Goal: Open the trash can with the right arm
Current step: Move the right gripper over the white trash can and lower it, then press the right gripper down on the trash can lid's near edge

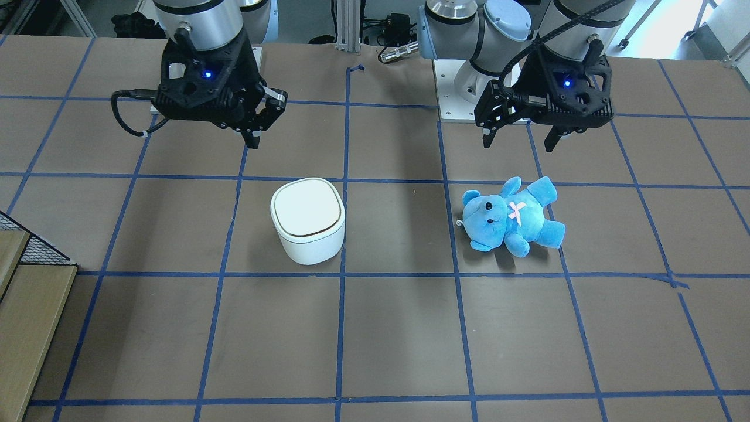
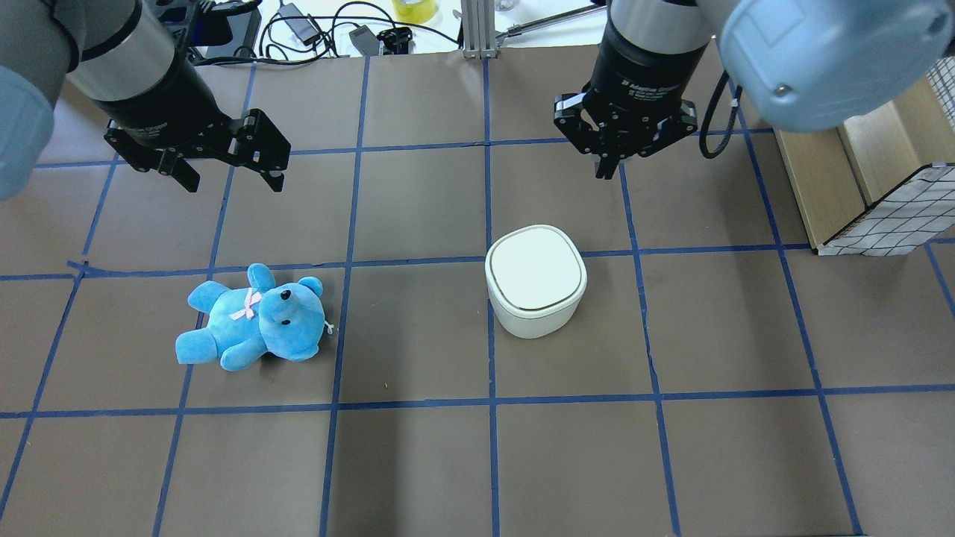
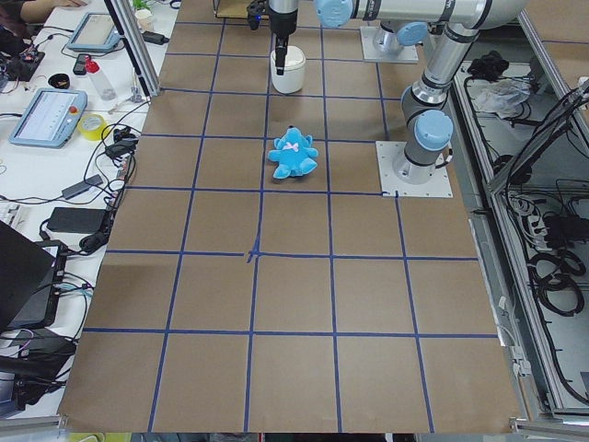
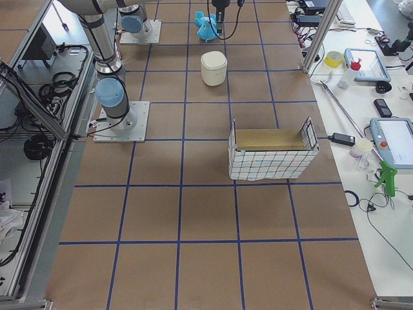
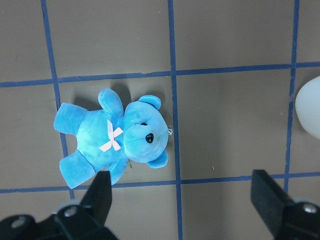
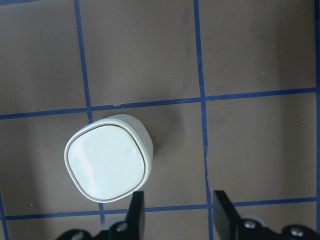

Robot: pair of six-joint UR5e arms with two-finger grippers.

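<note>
The task has barely begun. The white trash can (image 2: 536,282) stands upright on the brown gridded table (image 2: 418,447), in the half on the robot's right. Its flip lid (image 6: 109,165) lies flat and fully closed, with only a thin dark seam showing around its rim.

The right gripper (image 2: 608,165) hangs in the air near the can and touches nothing. In the right wrist view its two fingers (image 6: 135,212) stand a modest gap apart with nothing between them, and the can sits off to one side of them rather than in line.

The left gripper (image 2: 233,179) hovers with its fingers spread wide and empty, above a blue plush bear (image 2: 250,321) that lies well apart from the can.

Everything is left to do, by this reading: bring the right gripper down to the lid's edge, catch or press it, and swing the lid up on its hinge.
</note>
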